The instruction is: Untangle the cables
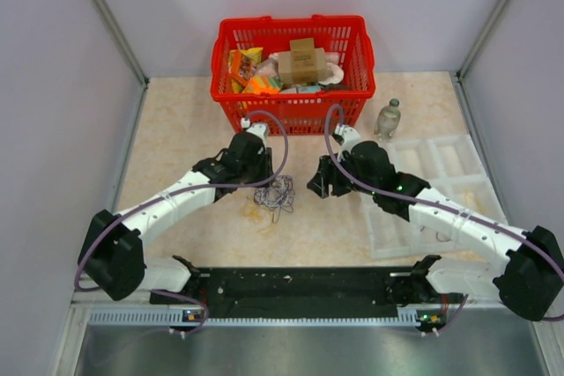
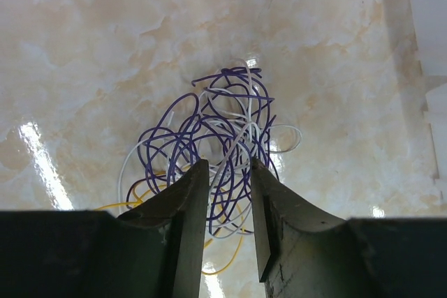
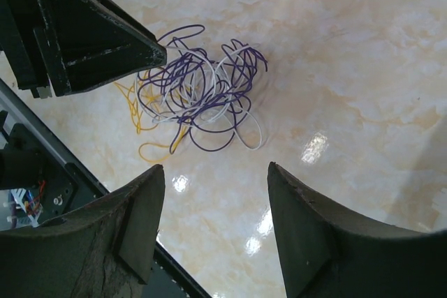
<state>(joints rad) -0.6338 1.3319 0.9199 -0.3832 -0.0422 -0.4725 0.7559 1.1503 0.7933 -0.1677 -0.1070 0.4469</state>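
- The cables (image 1: 275,193) are seen as one small messy bunch lying on the table (image 1: 176,129), between the tips of the two arms.
- Purple, white and yellow strands are looped over and through each other in the bunch.
- Most of the yellow is found on the side of the bunch nearest the arm bases.
- The left gripper (image 2: 229,169) is held over the bunch, with its tips above the loops.
- Its two fingers (image 2: 192,200) are kept a little apart, with a thin gap between them.
- Purple and white strands are seen below that gap, so they are not squeezed.
- From the right wrist camera, one dark finger of the left gripper is seen above the edge of the bunch.
- The right gripper (image 3: 215,167) is held above the table, just beside the bunch and not touching it.
- Its fingers are spread wide apart, and nothing is held between them.
- A red basket (image 1: 291,22) full of packets and a brown box is placed at the far side of the table.
- A small bottle (image 1: 389,118) is stood up just to the right of the basket.
- A clear tray (image 1: 441,165) is laid flat on the right side of the table, partly under the right arm.
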